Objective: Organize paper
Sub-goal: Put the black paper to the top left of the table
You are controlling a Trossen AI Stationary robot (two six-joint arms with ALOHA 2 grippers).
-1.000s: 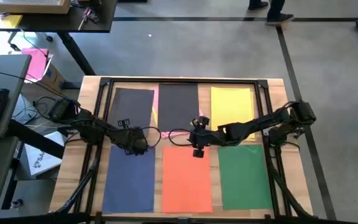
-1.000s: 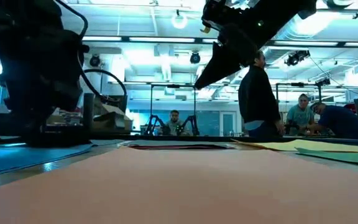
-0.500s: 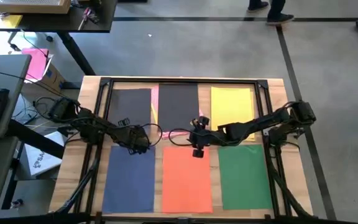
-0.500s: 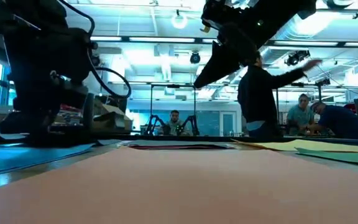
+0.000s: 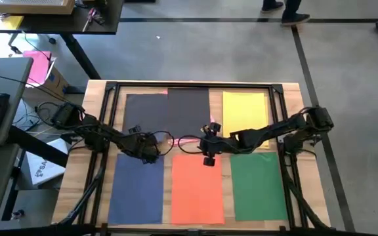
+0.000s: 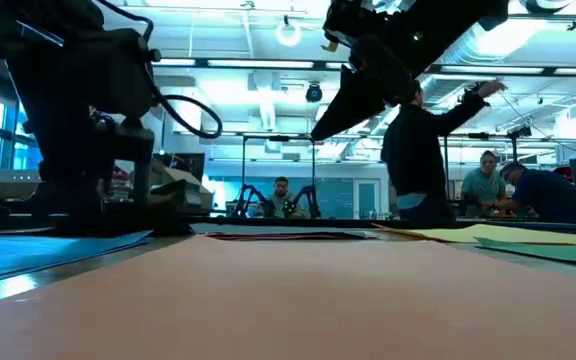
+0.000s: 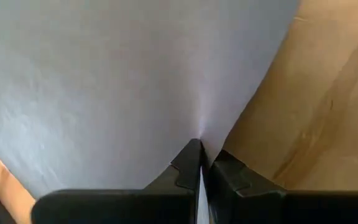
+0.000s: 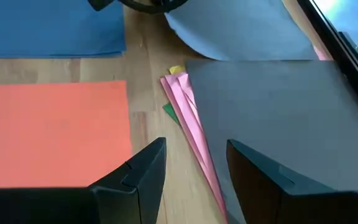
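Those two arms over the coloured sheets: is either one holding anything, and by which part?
The left end effector pinches the loose dark grey sheet at its near edge. The right end effector is open, holding nothing, above the central stack.

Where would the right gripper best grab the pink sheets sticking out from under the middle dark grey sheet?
By the fanned pink edge exposed beside the dark grey sheet, probably coming from the orange sheet's side. The right gripper hangs open just above it.

On the bench (image 5: 293, 92) lie two dark grey sheets (image 5: 189, 108), one yellow sheet (image 5: 245, 111), one blue (image 5: 136, 190), one orange (image 5: 197, 190), one green (image 5: 258, 187). Two arms reach in.
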